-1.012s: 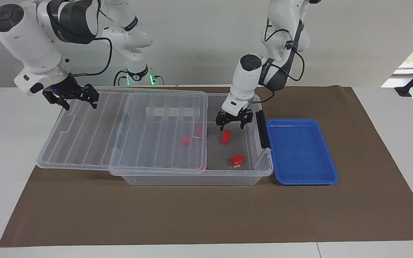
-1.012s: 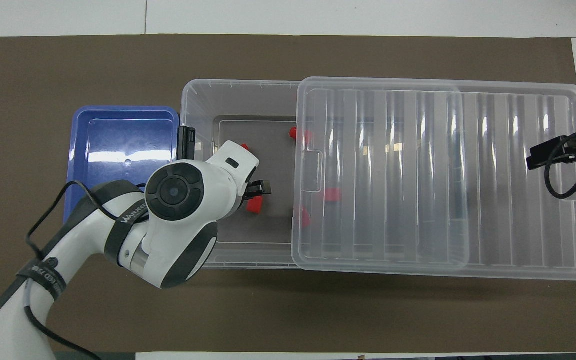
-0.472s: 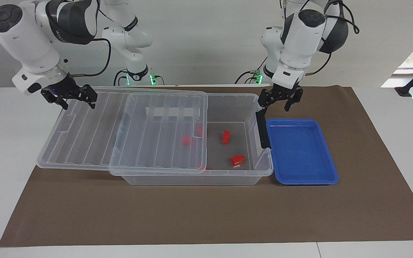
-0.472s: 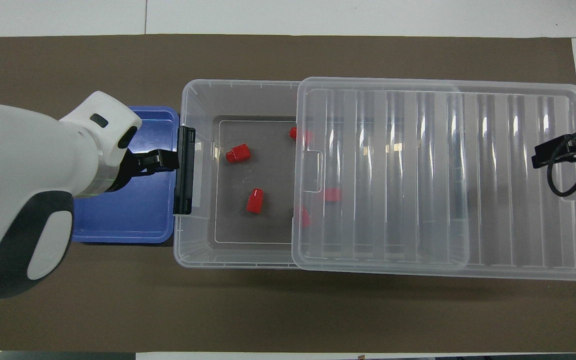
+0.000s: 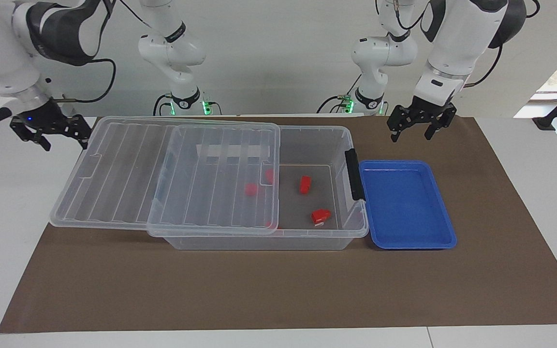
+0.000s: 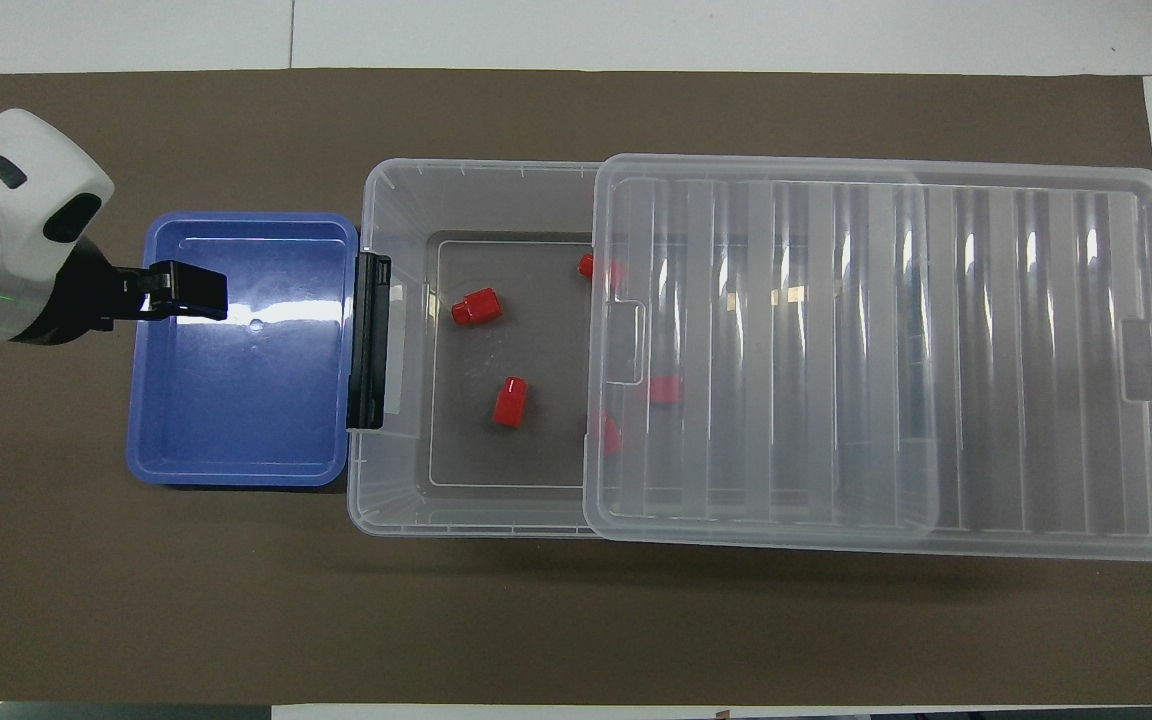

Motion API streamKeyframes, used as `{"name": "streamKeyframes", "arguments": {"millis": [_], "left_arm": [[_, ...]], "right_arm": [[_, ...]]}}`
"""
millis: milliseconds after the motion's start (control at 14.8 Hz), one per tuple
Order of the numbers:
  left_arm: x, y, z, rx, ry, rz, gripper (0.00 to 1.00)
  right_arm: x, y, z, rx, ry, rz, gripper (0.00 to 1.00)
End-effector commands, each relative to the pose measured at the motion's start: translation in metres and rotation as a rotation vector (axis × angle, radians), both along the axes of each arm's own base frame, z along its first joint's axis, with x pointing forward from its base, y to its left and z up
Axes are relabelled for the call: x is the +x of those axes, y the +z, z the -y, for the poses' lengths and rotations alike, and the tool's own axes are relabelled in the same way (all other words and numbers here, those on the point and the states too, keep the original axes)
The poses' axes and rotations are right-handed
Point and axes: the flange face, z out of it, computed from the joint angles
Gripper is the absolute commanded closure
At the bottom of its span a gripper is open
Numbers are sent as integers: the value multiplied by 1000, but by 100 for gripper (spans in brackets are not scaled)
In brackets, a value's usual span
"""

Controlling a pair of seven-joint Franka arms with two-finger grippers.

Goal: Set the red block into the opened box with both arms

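Both arms raised, L gripper [image 5: 50,132] & R gripper [image 5: 420,124] empty, jaws apart, pointing down.

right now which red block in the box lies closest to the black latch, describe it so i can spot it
Start at the clear box beside the blue tray. In its uncovered part lie two fully exposed red blocks; take the red block nearest the black latch, lying tilted, farther from the robots than the other.

A robotics lab: two white Franka arms [image 5: 174,46] stand bolted at the edge of a white table [image 5: 7,193] covered by a brown mat [image 5: 259,290], cables trailing to green-lit bases, against a bare pale wall, with cameras looking down from above the left gripper [image 5: 421,126]
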Motion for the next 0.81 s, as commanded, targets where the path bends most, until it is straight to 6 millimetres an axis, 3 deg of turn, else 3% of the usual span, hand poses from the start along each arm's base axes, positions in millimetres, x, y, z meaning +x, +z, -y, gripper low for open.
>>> {"name": "streamKeyframes", "arguments": {"millis": [0,135,202,405,607,742], "left_arm": [[16,5,-22,-3,-34,-37,0],[15,3,-27,-1,-52,-46,0],[13,2,-28,1,-67,-57,0],[14,1,-37,2,-67,-58,0],[12,1,-30,3,-79,-59,0],[13,1,-34,2,-73,-59,0]], "right_arm": [[-10,-22,47,-8,20,6,100],[-11,-40,78,8,87,2,100],[-12,-43,84,28,87,14,100],[-12,-61,74,52,-21,2,100],[-14,-85,73,57,-32,-1,100],[-8,-87,57,57,-39,-2,100]]}}
